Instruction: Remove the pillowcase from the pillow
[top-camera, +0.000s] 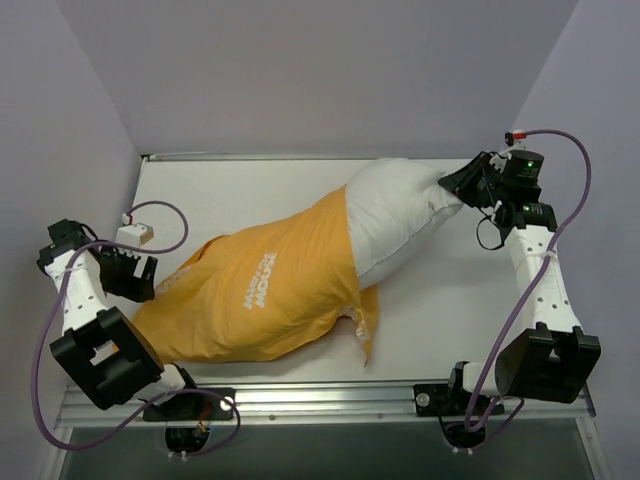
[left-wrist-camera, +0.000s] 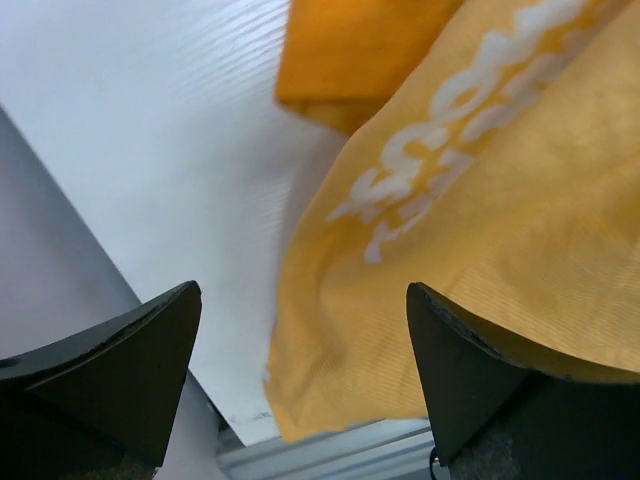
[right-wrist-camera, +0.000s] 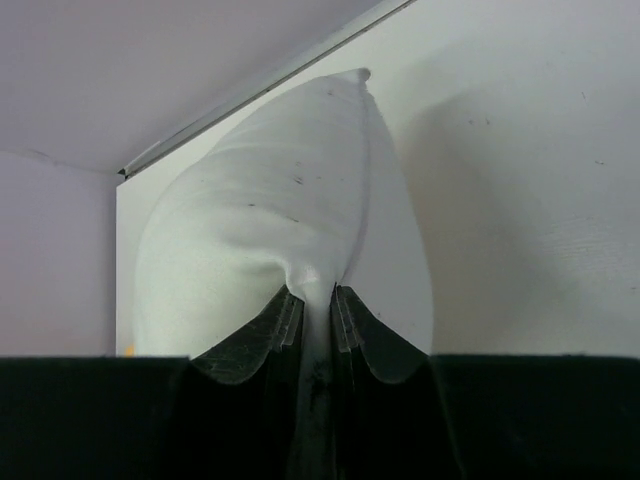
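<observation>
The orange-yellow pillowcase (top-camera: 255, 295) lies across the table's left and middle, still around the lower half of the white pillow (top-camera: 395, 215), whose upper half sticks out toward the back right. My right gripper (top-camera: 462, 183) is shut on the pillow's far corner; in the right wrist view the white fabric (right-wrist-camera: 260, 210) is pinched between its fingers (right-wrist-camera: 318, 300). My left gripper (top-camera: 140, 272) is open and empty beside the pillowcase's left end. In the left wrist view the pillowcase (left-wrist-camera: 480, 220) with white lettering lies between and beyond the spread fingers (left-wrist-camera: 300, 330).
The white table (top-camera: 440, 310) is walled in by grey panels at the back and sides. A metal rail (top-camera: 320, 398) runs along its near edge. A small white camera (top-camera: 133, 235) with cable is mounted on my left gripper.
</observation>
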